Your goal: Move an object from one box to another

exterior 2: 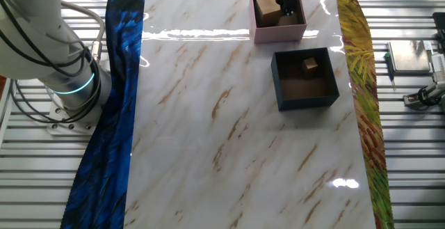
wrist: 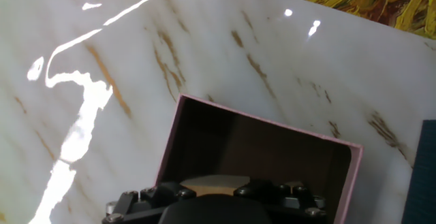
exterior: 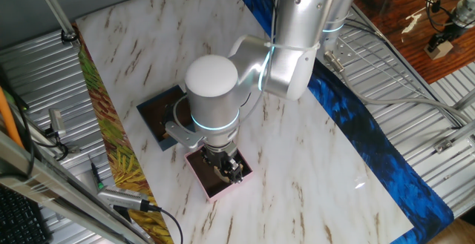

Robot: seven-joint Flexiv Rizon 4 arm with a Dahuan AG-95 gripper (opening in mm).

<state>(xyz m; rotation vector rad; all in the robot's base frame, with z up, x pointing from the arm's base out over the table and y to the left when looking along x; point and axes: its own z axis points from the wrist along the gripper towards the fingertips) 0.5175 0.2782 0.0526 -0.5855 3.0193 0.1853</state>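
The claw [exterior 2: 284,5] sits inside the pink box [exterior 2: 278,32], near its walls; its grip cannot be told.

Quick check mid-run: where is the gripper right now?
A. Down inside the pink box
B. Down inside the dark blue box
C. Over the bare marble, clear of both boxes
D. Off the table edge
A: in the other fixed view the gripper is down inside the pink box beside a tan block, while the dark blue box sits apart with its own small block.
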